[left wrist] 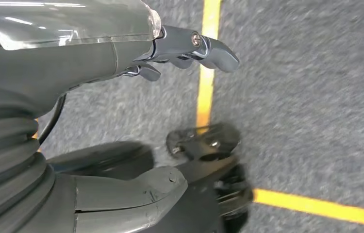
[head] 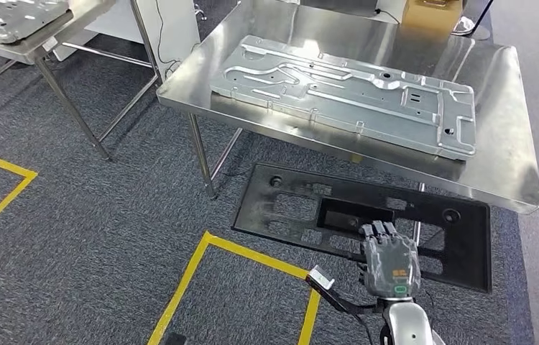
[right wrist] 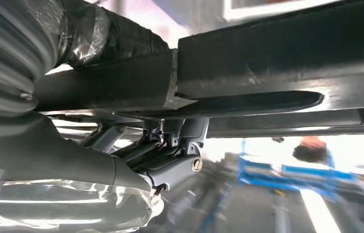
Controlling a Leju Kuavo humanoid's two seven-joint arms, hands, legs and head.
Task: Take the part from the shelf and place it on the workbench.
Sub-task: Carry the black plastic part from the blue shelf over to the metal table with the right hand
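Part (head: 367, 219): flat black panel with cutouts | right hand (head: 390, 262) grips it | left hand (left wrist: 170, 53) empty, fingers apart

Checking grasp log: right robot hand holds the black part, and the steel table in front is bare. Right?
Not bare. The head view shows a metal panel lying on the table. The right robot hand does hold the black part.

One black part (head: 367, 215), two silver panels (head: 346, 93), two steel tables (head: 504, 172).

black part (head: 364, 219), silver workbench (head: 511, 108), yellow floor tape (head: 252, 253)
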